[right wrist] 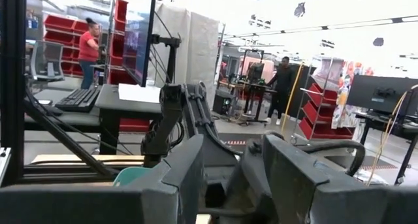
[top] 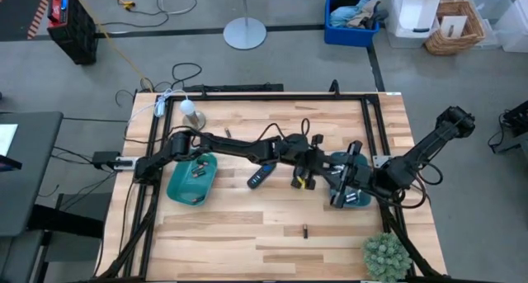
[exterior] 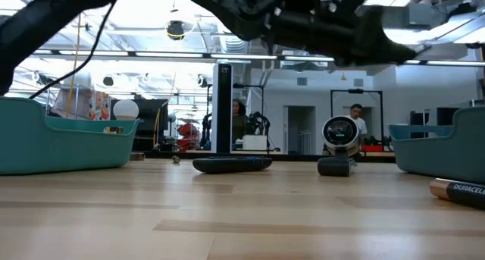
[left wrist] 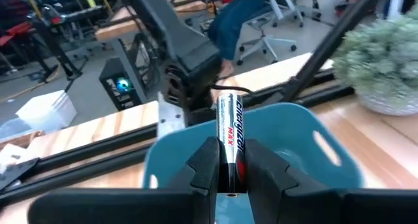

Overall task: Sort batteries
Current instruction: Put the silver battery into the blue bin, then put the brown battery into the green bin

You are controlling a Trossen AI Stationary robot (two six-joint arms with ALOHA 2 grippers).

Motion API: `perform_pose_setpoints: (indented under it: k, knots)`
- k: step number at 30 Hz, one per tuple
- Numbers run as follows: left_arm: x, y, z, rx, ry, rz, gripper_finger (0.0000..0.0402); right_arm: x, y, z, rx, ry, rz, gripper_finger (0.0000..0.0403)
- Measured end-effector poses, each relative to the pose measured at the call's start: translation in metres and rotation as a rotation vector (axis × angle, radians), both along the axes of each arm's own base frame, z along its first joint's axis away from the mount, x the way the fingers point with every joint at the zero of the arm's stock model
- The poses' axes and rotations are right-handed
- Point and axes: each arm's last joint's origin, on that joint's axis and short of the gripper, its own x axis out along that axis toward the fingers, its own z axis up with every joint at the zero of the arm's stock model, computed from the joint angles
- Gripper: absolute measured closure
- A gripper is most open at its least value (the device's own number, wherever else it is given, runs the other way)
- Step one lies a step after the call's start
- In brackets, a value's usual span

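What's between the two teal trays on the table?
In the high view, between the left tray and right tray: a remote, a flashlight, and the left arm's gripper.

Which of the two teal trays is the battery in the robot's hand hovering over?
The right-hand teal tray, near the potted plant. The left hand grips an Energizer battery above it; the other tray sits far off by the left arm's base.

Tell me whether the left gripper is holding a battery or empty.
Holding one. In the left wrist view the left gripper is shut on an Energizer battery, which stands up from between the fingers, over the teal tray.
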Motion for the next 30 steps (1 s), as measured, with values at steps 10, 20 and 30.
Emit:
perform_pose_setpoints:
  k: [10, 20, 30]
  knots:
    - [0.045, 0.001, -0.018, -0.028, 0.065, -0.008, 0.0354, 0.001, 0.0, 0.0, 0.0, -0.01, -0.004, 0.023]
    - [0.054, 0.004, -0.044, -0.044, 0.211, 0.004, 0.0306, 0.0, 0.003, 0.0, -0.02, 0.003, 0.006, 0.023]
    - [0.043, 0.006, -0.019, -0.058, 0.258, -0.01, 0.0223, 0.0, 0.003, 0.0, -0.022, 0.004, 0.003, 0.023]
